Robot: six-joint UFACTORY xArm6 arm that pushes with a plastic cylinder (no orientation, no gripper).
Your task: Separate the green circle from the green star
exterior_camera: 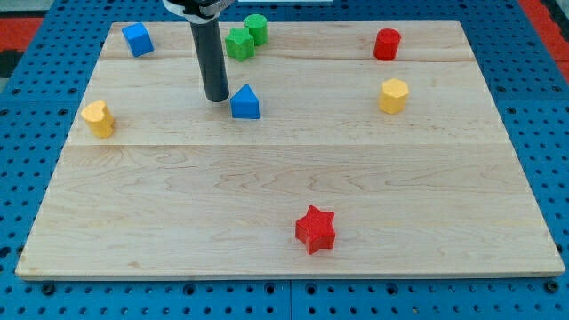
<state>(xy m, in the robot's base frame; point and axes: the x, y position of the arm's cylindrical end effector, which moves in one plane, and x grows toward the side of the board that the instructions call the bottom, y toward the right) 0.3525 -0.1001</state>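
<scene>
The green circle [256,27] sits near the board's top edge. The green star [239,43] lies just below and to the left of it, touching or almost touching it. My tip [216,98] rests on the board below the green star and a little to its left. It is just left of a blue house-shaped block [245,103], with a small gap between them.
A blue cube [137,39] is at the top left. A yellow block [99,118] is at the left edge. A red cylinder [387,44] and a yellow hexagon [394,95] are at the right. A red star [316,229] is near the bottom. The wooden board [284,187] lies on blue pegboard.
</scene>
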